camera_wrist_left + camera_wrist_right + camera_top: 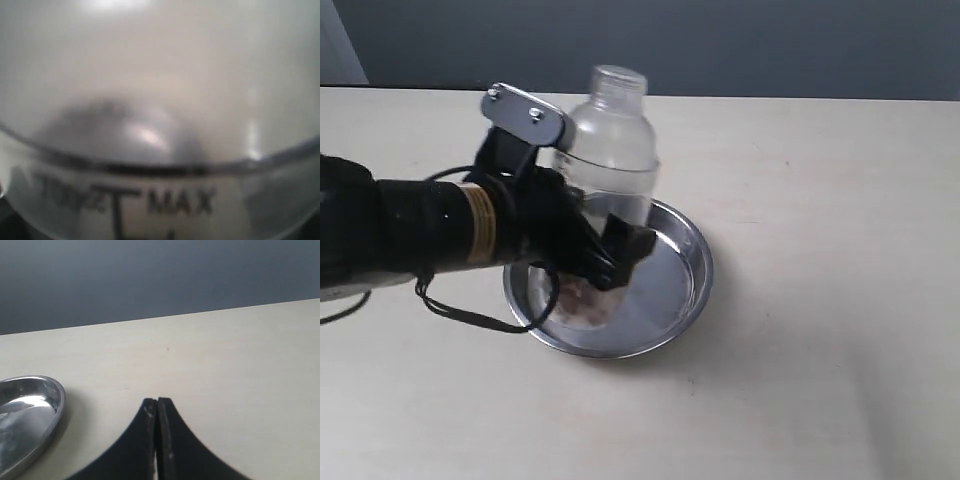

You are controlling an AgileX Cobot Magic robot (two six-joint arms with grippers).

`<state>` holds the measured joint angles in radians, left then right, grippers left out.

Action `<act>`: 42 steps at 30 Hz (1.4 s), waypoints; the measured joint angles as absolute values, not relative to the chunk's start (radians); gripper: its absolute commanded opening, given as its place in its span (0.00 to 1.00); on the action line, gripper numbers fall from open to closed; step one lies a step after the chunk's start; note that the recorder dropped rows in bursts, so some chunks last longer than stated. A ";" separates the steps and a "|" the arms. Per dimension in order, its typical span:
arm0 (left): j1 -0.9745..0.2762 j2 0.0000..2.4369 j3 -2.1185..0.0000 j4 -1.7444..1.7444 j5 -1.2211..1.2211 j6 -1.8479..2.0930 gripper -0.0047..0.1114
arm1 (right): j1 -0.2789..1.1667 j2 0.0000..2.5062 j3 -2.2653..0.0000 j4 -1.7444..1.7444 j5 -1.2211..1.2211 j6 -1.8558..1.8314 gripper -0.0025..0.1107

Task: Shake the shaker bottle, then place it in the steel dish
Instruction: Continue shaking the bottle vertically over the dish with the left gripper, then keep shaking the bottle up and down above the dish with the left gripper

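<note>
Gripping shaker bottle (615, 140) upright, left claw (605, 250) clamped | base low over steel dish (695, 270), frame centre | right claw (157, 410) closed, empty

Left gripper (612, 256) hides the lower body of the shaker bottle (610, 150); the right wrist view crops the steel dish (25, 410) at its edge.
</note>
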<state>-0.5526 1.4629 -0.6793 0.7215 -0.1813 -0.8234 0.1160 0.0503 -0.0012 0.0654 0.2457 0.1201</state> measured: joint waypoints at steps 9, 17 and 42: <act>-0.499 1.494 -0.686 0.673 -0.275 -0.868 0.04 | 0.116 0.050 -0.001 0.065 0.246 0.120 0.01; -0.526 1.351 -0.865 0.734 -0.273 -0.874 0.04 | 0.116 0.050 -0.001 0.065 0.246 0.120 0.01; -0.557 1.287 -0.856 0.721 -0.282 -0.834 0.04 | 0.116 0.050 -0.001 0.065 0.247 0.120 0.01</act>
